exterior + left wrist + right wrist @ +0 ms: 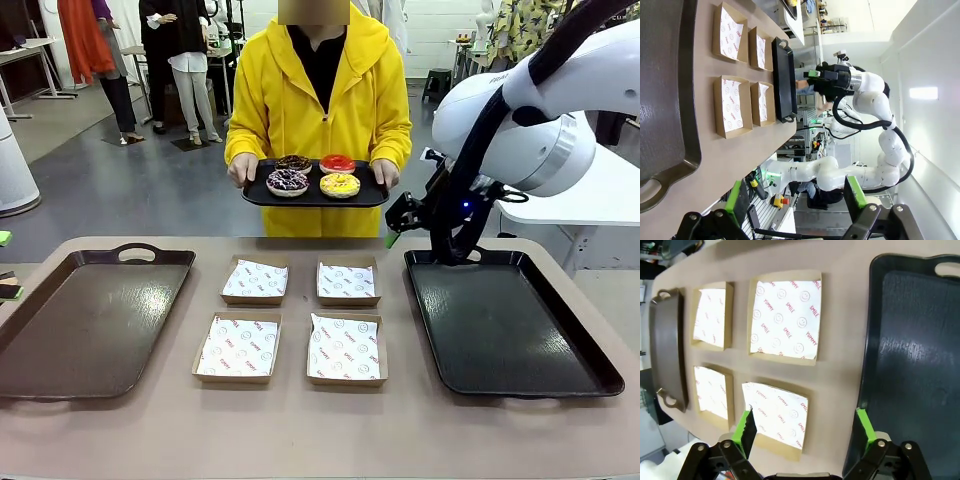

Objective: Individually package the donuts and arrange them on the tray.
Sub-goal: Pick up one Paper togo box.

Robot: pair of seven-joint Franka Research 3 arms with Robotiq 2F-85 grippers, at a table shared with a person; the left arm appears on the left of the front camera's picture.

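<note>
Person [318, 90] holds tray [256, 196] — seemingly four donuts [340, 184] aboard.

place: robotics lab, probably | signs: white workbench [600, 200], bare grey floor [130, 190], bystanders [185, 60]

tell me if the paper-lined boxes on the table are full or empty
Empty. All four boxes show only their printed paper liners; the donuts sit on the black tray the person holds.
</note>
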